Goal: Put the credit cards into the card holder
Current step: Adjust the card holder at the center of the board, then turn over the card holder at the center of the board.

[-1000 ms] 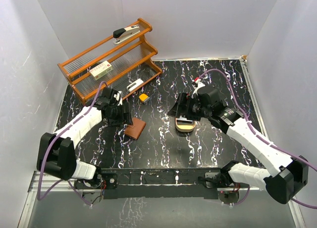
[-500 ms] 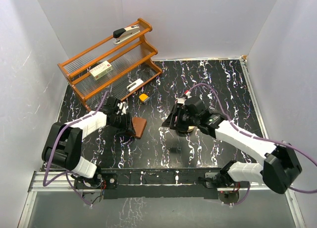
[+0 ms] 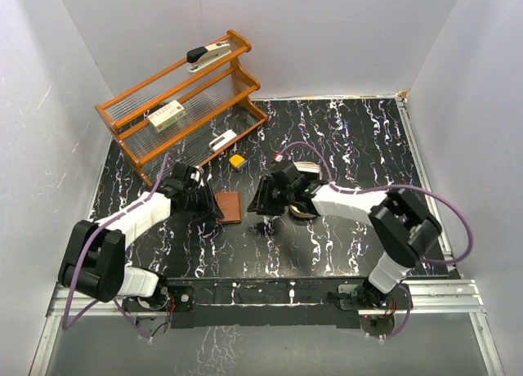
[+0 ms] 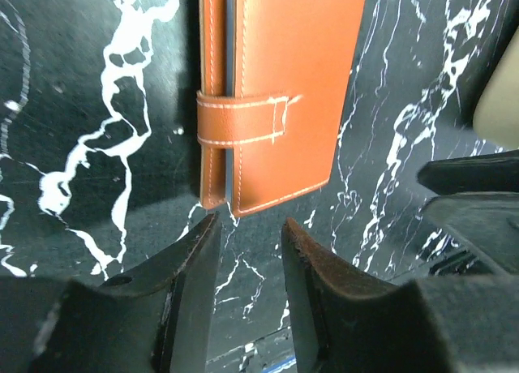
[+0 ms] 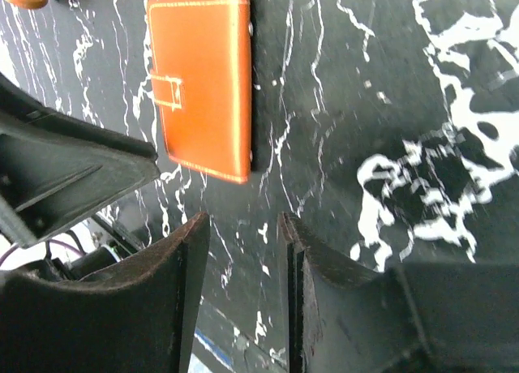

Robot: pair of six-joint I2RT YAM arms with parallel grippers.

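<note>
Top external view: the card holder [image 3: 230, 206], a reddish-brown leather wallet, lies closed and flat on the black, white-veined bench [image 3: 351, 147], a little left of the frame's centre. The left pincer [image 3: 206, 204] sits just beside its left edge, and the right pincer [image 3: 261, 203] is near its right edge. A tan tray [image 3: 306, 214] shows only partly behind the right arm. In the upper left stands a wooden rack [image 3: 180, 98] with a stapler [image 3: 208, 55] on its top shelf. A small yellow block [image 3: 238, 160] lies on the bench just below the rack.

Left wrist view: the card holder [image 4: 280, 97] fills the upper centre, its tab fastened. The left pincer [image 4: 247, 243] shows at the bottom, jaws narrowly apart with nothing between them, tips just short of the wallet's lower edge.

Right wrist view: the card holder [image 5: 203, 85] lies in the upper left. The right pincer [image 5: 243, 235] shows at the bottom centre, jaws narrowly apart and empty, clear of the leather.
</note>
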